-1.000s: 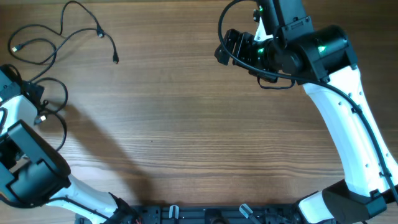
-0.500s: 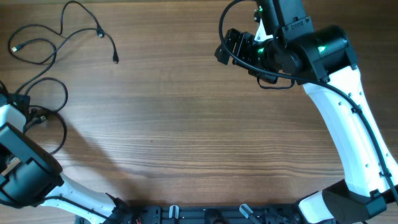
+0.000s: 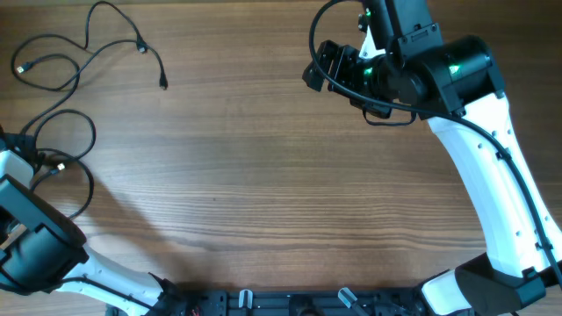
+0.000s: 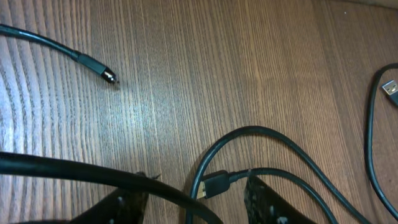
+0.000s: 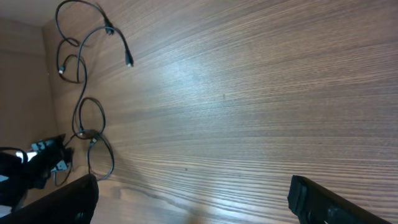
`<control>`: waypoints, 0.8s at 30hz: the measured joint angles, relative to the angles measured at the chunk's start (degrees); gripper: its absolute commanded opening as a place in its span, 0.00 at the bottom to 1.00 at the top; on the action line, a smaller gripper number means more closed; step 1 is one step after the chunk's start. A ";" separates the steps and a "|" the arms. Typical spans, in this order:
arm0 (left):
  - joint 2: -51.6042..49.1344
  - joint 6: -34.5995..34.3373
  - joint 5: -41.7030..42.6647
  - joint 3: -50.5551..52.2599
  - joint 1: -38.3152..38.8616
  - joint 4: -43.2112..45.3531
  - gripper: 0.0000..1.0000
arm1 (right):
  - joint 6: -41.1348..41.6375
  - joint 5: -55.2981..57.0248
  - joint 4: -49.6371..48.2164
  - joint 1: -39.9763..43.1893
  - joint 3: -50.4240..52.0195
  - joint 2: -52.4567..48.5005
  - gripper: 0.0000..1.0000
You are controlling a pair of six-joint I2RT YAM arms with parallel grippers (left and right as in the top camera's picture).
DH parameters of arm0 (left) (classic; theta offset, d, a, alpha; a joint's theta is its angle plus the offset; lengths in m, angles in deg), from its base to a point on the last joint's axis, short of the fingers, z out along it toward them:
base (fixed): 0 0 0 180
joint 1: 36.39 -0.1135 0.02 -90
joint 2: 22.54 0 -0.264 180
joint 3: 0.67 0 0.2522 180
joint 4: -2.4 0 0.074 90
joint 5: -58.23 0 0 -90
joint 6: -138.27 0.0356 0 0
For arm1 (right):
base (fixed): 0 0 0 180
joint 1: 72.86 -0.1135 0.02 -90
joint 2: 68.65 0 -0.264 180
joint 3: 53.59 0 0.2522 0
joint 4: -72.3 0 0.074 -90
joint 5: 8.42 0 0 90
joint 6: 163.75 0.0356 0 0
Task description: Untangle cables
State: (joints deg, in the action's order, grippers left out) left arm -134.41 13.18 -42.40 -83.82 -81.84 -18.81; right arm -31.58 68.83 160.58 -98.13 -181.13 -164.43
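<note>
Left gripper [image 4: 193,202] has pulled back toward the table's left edge, jaws half open astride a cable plug [image 4: 214,185]. I see the right gripper [image 5: 199,205] unchanged: spread wide, empty. Cables [image 3: 141,44] lie far left.

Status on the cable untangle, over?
Left hand open, straddling a gold-tipped plug, not clamped. Right hand open, empty, above the table. Cables in loose loops at the table's left side. Nothing in the way.
</note>
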 measured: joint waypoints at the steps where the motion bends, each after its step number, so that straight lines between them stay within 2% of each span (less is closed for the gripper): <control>1: 0.00 0.07 0.00 0.00 0.00 0.00 0.37 | 0.00 -0.15 0.00 0.00 0.00 0.00 1.00; 3: 0.00 0.24 0.00 0.00 -0.04 -0.02 0.21 | 0.00 -0.33 0.00 0.00 0.00 0.00 1.00; 4: 0.00 -0.02 0.00 0.00 -0.04 -0.11 0.08 | 0.00 -0.37 0.00 0.00 0.00 0.00 1.00; 5: 0.00 0.31 -0.02 0.00 -0.04 -0.37 0.04 | 0.00 -0.55 0.00 0.00 0.00 0.00 1.00; 11: -0.02 0.24 0.00 0.00 -0.72 -3.17 0.04 | 0.00 -0.90 0.07 0.00 0.00 0.00 1.00; 17: 0.90 0.24 -0.02 0.00 -1.01 -9.79 0.04 | -0.02 -1.18 0.11 0.00 0.00 0.00 1.00; 18: 2.21 0.24 0.02 0.00 -1.01 -11.15 0.18 | -0.02 -1.18 0.20 0.00 0.00 0.00 1.00; 20: 4.02 0.39 0.00 0.00 -1.01 -11.63 0.78 | -0.17 -1.20 0.44 0.00 0.00 0.00 0.99; 21: 4.96 0.44 0.07 0.00 -1.01 -11.65 0.89 | -0.33 -1.20 0.48 0.00 0.00 0.00 1.00; 24: 6.14 0.20 1.53 0.00 -1.01 -11.26 0.99 | -0.48 -1.22 0.70 0.00 0.00 0.00 1.00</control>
State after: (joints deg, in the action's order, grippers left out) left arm -128.27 13.38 -40.87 -83.82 -82.85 -30.06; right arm -32.06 67.60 161.28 -98.13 -181.13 -164.43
